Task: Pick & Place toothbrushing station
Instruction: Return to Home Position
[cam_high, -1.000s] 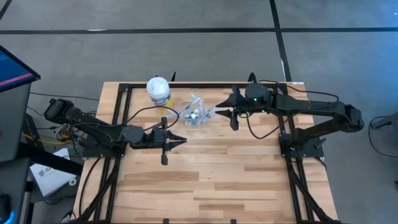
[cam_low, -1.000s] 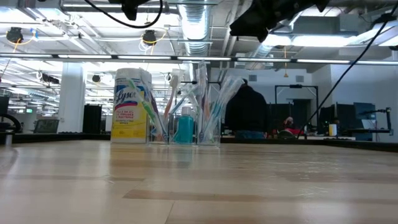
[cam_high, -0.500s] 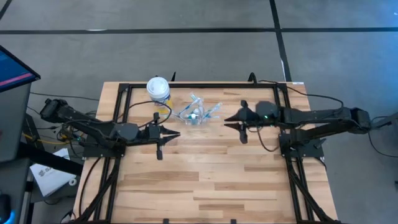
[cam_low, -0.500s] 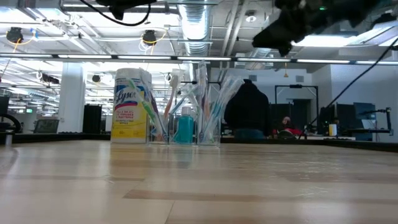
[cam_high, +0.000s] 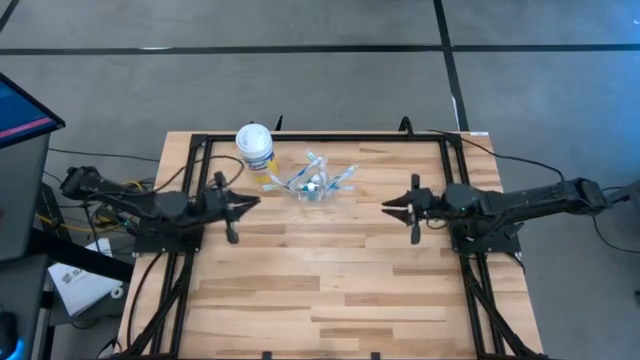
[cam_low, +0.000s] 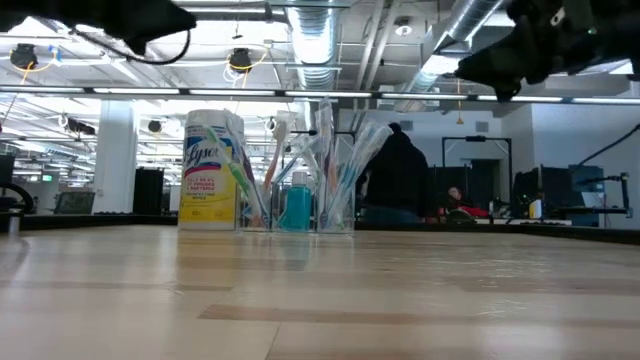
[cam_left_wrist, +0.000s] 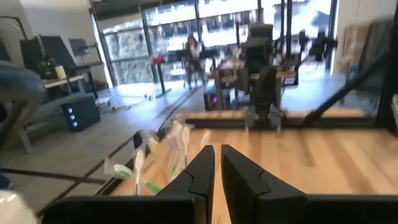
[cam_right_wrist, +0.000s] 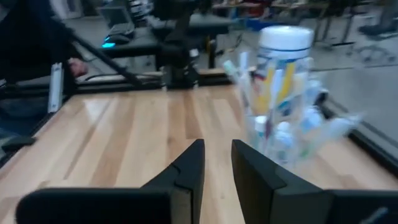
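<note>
Low risk now: cup (cam_high: 316, 190) of toothbrushes (cam_high: 346, 176) stands beside the canister (cam_high: 254, 142), with the left claw (cam_high: 250, 201) (basically together) and right claw (cam_high: 390, 207) (slightly apart) both empty and well clear of it, so only a stray swing toward it could tip it.

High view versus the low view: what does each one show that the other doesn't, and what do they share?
Only the high view shows both arms whole, with the left end effector and right end effector out toward the sides of the table, apart from the cup. Only the low view shows the blue tube standing inside the clear cup, the printed label on the yellow canister, and a person in the room behind. Both show the canister right beside the cup of toothbrushes.
</note>
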